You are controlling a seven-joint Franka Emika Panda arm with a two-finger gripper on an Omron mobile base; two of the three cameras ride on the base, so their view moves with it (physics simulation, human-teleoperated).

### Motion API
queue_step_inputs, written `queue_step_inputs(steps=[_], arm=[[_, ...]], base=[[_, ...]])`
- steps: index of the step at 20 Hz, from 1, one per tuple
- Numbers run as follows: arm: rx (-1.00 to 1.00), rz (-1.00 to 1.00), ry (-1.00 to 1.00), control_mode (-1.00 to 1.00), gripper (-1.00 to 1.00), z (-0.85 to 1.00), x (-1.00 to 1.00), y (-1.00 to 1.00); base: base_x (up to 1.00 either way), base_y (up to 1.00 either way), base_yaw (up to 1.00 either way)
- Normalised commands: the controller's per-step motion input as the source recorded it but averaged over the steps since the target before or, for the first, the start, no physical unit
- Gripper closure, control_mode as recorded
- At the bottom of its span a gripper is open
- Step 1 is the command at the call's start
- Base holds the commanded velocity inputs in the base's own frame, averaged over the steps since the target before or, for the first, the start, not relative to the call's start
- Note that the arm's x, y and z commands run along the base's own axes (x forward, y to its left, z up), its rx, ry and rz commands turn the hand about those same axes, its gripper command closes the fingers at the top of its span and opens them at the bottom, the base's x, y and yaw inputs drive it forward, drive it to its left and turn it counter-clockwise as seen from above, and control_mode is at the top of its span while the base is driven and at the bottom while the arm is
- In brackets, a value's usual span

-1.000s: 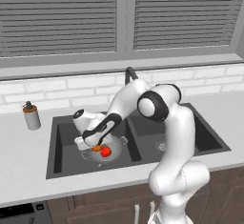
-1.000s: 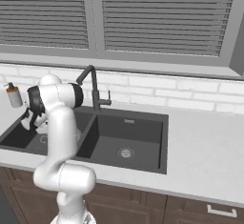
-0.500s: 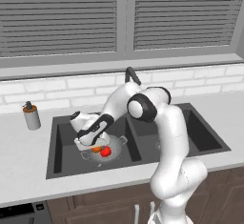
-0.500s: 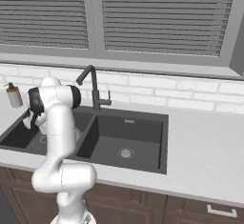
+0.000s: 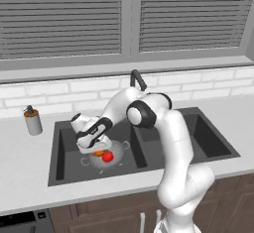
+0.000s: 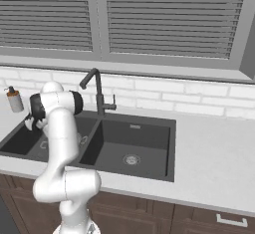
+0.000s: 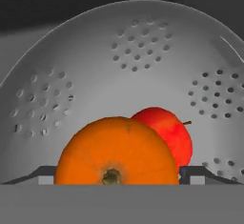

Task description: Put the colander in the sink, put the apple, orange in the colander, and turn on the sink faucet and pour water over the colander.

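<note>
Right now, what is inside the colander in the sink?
The colander holds the orange and, behind it, the apple. The orange covers part of the apple and the colander's bottom, so nothing more can be told there.

Left basin of sink (image 5: 63, 147) is crowded: colander (image 5: 118, 156) sits mid-floor, gripper (image 5: 97, 150) low over it. Orange (image 7: 116, 152) fills the gap between the fingertips, with apple (image 7: 167, 130) touching behind it. Colander wall (image 7: 90, 80) curves wide around both fruits, plenty of side room. Faucet (image 6: 96, 91) stands behind the basin divider, spout bent toward the left basin, arm passes just under it. Right basin (image 6: 134, 143) is bare down to the drain. Soap bottle (image 5: 32, 121) on counter, well apart.
</note>
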Motion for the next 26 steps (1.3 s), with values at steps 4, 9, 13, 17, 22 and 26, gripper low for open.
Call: queue_step_inputs(steps=[4,9,13,17,22,26], arm=[[0.0,-0.05,0.0,-1.0,-1.0,0.26,-0.11,-0.08],[0.0,-0.04,0.0,-1.0,-1.0,0.5,-0.14,-0.21],[0.0,-0.01,-0.04,-1.0,-1.0,0.94,-0.23,-0.18],[0.05,0.0,-0.14,-1.0,-1.0,1.0,-0.6,-0.01],[0.06,0.0,-0.19,-1.0,-1.0,1.0,-0.93,0.0],[0.1,0.01,-0.14,-1.0,-1.0,1.0,-0.95,-0.35]], base=[[0.0,0.0,0.0],[0.0,0.0,0.0],[0.0,0.0,0.0],[0.0,0.0,0.0],[0.0,0.0,0.0],[0.0,0.0,0.0]])
